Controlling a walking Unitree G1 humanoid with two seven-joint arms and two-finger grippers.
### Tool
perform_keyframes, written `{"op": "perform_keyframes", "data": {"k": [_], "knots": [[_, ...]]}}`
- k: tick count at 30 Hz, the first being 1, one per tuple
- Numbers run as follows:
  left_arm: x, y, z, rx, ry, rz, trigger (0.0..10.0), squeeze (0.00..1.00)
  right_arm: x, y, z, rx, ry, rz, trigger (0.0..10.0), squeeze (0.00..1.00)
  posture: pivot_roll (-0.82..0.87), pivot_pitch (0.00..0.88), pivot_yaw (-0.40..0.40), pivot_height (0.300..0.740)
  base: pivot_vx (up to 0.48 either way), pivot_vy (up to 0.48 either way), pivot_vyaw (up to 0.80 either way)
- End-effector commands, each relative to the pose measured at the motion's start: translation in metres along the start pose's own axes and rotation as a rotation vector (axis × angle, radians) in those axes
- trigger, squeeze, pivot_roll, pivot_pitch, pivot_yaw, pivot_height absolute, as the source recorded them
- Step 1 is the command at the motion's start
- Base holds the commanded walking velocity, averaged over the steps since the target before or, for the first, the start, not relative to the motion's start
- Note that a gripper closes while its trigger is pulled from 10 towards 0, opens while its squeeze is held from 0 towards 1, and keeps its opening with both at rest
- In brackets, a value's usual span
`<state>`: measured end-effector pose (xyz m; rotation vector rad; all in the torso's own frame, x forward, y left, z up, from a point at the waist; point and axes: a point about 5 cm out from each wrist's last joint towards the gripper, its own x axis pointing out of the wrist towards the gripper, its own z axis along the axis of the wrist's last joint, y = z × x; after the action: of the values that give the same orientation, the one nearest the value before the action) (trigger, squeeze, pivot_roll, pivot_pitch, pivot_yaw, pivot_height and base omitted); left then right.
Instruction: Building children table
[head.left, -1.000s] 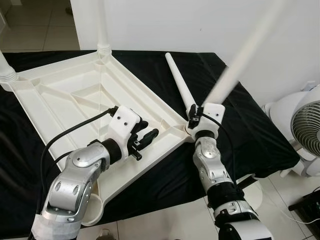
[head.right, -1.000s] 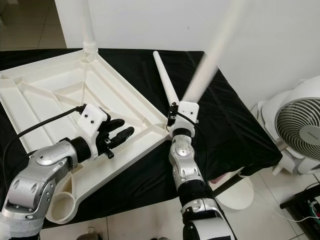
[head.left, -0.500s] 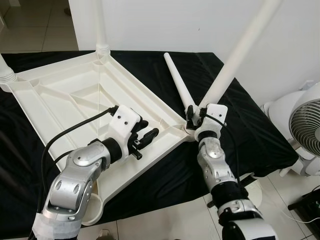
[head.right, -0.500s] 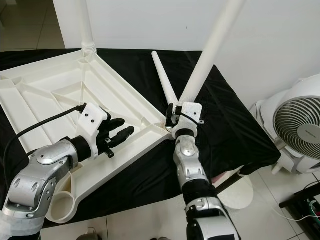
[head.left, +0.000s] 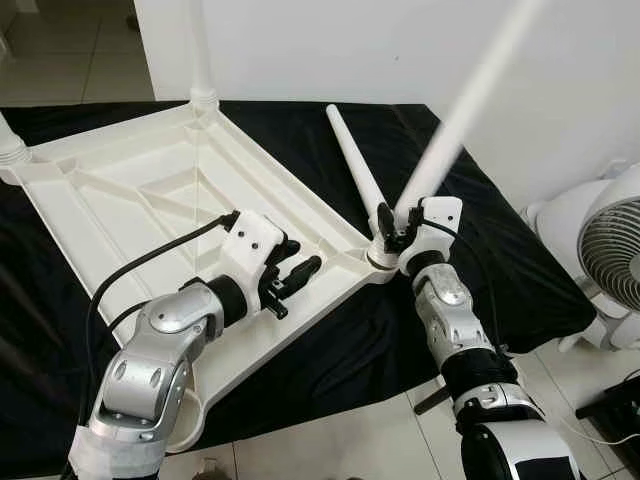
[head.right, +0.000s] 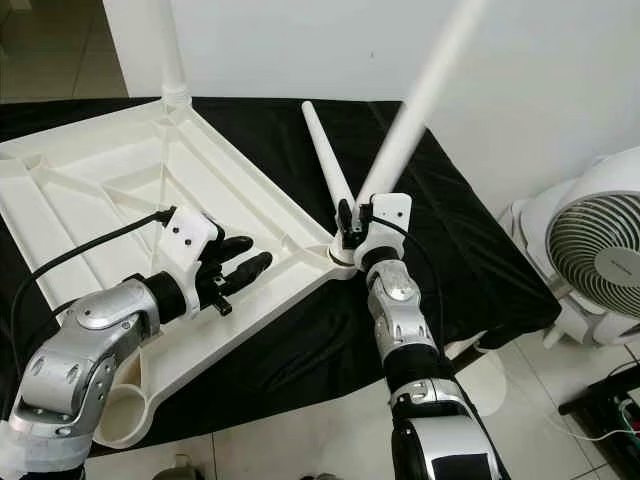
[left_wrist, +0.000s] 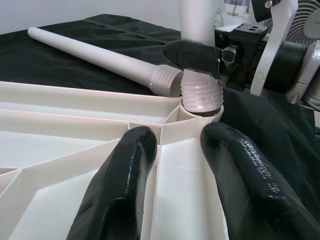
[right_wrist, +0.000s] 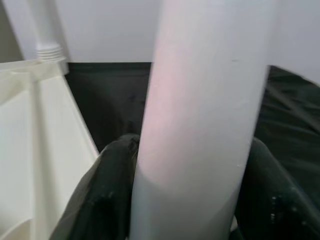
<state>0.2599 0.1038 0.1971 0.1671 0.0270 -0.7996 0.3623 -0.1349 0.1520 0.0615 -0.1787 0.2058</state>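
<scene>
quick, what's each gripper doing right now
Left gripper: open, fingers over the upturned tabletop, holding nothing.
Right gripper: shut on the table leg.

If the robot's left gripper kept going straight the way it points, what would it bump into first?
Probably the threaded foot of the table leg that the right gripper holds in the corner socket; the left gripper points straight at it over the tabletop.

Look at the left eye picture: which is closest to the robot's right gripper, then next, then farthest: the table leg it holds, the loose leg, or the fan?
1. Held table leg, in the right gripper.
2. Loose leg, lying just beside it on the black cloth.
3. Fan, off to its right on the floor.
</scene>
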Motion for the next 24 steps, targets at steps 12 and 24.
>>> {"op": "perform_keyframes", "data": {"k": [12,24], "knots": [[0.001,0.004,-0.001,-0.003,0.003,0.079,10.0,0.00,-0.001,-0.021,0.005,0.012,0.001,0.092,0.0,0.00,0.11,0.055,-0.108,0.740,0.000,0.000,0.00],[0.001,0.011,0.004,0.010,0.001,0.060,10.0,0.00,-0.002,-0.013,0.023,-0.020,-0.072,0.248,10.0,0.00,0.11,0.056,-0.106,0.740,0.000,0.000,0.00]]}}
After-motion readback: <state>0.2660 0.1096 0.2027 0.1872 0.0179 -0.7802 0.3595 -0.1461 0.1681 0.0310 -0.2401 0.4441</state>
